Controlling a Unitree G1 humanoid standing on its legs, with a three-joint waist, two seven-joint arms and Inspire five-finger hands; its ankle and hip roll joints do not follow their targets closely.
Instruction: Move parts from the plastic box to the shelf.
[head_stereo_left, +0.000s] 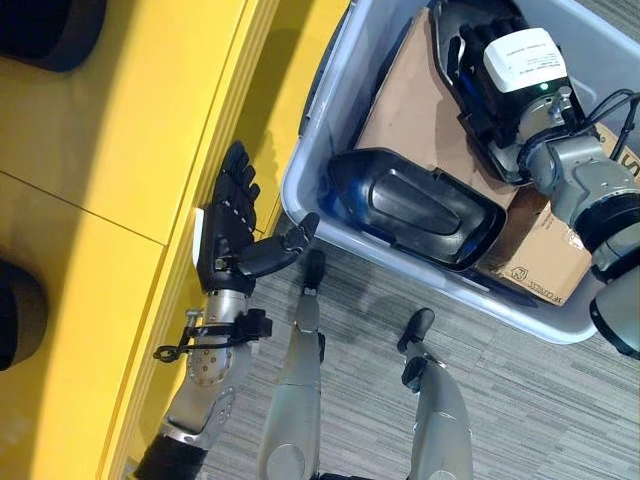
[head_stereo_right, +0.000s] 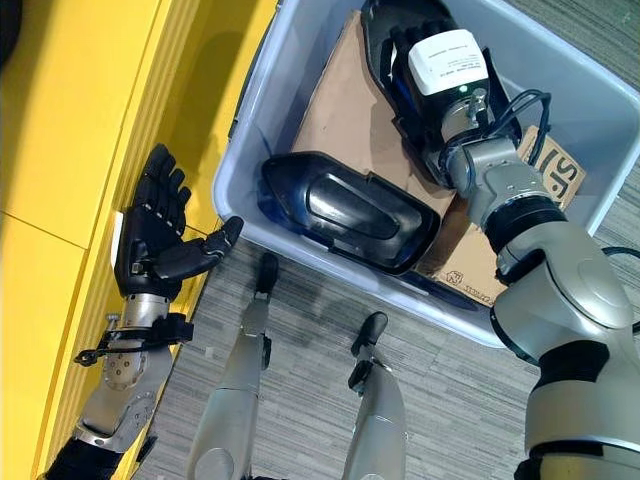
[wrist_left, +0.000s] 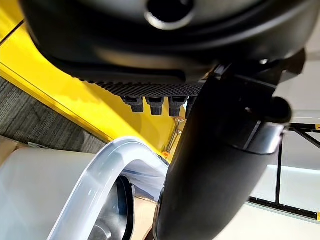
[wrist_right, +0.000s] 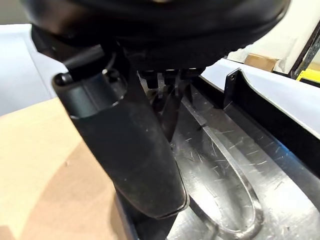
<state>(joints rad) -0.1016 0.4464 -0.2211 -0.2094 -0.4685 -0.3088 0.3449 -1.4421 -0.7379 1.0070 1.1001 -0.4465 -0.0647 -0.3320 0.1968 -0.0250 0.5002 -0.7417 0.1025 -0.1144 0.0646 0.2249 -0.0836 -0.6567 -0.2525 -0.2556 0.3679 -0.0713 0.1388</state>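
Observation:
The grey plastic box (head_stereo_left: 318, 135) stands on the floor beside the yellow shelf (head_stereo_left: 110, 150). A glossy black moulded part (head_stereo_left: 420, 205) lies in its near end, partly on a cardboard sheet (head_stereo_left: 410, 100). A second black part (wrist_right: 225, 165) lies at the far end. My right hand (head_stereo_left: 480, 70) is down in the box on that part, fingers straight against its inner face, with the thumb (wrist_right: 130, 150) out over the part's edge by the cardboard. My left hand (head_stereo_left: 228, 225) hovers open beside the shelf's edge, outside the box, holding nothing.
Two dark rounded parts (head_stereo_left: 50, 30) (head_stereo_left: 15, 315) rest on the shelf at the left. A small cardboard carton (head_stereo_left: 540, 255) sits in the box's near right corner. Grey carpet lies between shelf and box, with the box rim (wrist_left: 100, 180) close to my left hand.

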